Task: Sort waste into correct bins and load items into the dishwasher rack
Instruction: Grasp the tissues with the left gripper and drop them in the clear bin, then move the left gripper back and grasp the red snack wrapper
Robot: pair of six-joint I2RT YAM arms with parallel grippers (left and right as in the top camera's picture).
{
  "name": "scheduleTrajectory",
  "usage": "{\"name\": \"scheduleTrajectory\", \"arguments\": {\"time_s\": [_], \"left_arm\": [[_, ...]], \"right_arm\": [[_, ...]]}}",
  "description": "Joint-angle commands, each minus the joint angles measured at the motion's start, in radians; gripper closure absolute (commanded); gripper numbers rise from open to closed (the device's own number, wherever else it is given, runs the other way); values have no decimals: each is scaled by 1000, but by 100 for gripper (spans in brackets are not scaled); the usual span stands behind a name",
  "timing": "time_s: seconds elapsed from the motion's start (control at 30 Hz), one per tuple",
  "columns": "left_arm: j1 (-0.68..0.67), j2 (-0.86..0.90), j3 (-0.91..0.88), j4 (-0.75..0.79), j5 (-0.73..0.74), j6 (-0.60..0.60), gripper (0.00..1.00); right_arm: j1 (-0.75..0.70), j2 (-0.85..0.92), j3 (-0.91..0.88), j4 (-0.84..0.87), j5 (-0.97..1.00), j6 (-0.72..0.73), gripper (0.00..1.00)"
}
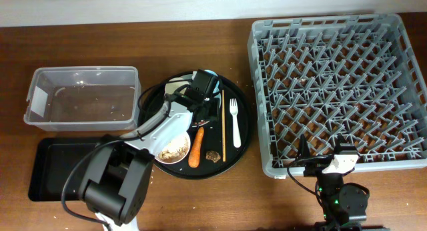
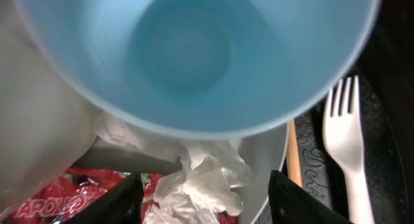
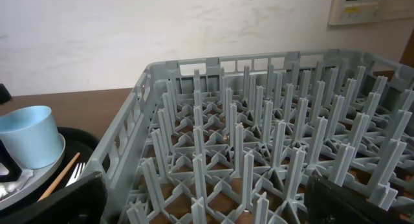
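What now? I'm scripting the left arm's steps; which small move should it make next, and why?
Probably lower the left gripper and shut on the crumpled white tissue: its open fingers straddle the tissue, which lies beside the light blue cup and the shiny red snack wrapper.

Left gripper (image 2: 204, 204) is stretched way out forward, jaws partly open. Right gripper (image 3: 207, 204) sits tucked back but raised, jaws wide.

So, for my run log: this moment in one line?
left gripper open over crumpled tissue | right gripper open at rack edge | rack empty
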Motion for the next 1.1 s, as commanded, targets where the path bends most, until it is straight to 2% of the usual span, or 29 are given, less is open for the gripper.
{"name": "scheduleTrajectory", "arguments": {"time_s": [0.0, 0.13, 0.2, 0.23, 0.33, 0.37, 0.47, 0.7, 0.8, 0.87, 0.97, 1.07], "left_arm": [[0, 50, -11, 5, -15, -3, 44], [0, 50, -11, 10, -15, -3, 57], [0, 43, -10, 13, -30, -2, 69], [0, 33, -10, 13, -42, -2, 78], [0, -21, -10, 13, -46, -2, 89], [0, -74, -10, 8, -53, 6, 100], [0, -159, -10, -27, -52, 5, 100], [15, -422, -10, -242, -52, -34, 100], [153, -557, -10, -282, -64, -51, 100], [310, -582, -10, -291, -121, -51, 100], [532, -535, -11, -271, -150, -52, 100], [739, -388, -10, -182, -145, -59, 100]], "right_arm": [[5, -8, -6, -4, 11, 5, 1], [5, -8, -6, -5, 11, 5, 1], [5, -8, -6, -5, 11, 5, 1], [5, -8, -6, -5, 11, 5, 1], [5, -8, -6, -5, 11, 5, 1], [5, -8, -6, -5, 11, 5, 1], [5, -8, -6, -5, 11, 5, 1], [5, -8, -6, -4, 11, 5, 1], [5, -8, -6, -5, 11, 5, 1], [5, -8, -6, -5, 11, 5, 1], [5, -8, -6, -5, 11, 5, 1], [5, -8, -6, -5, 11, 5, 1]]}}
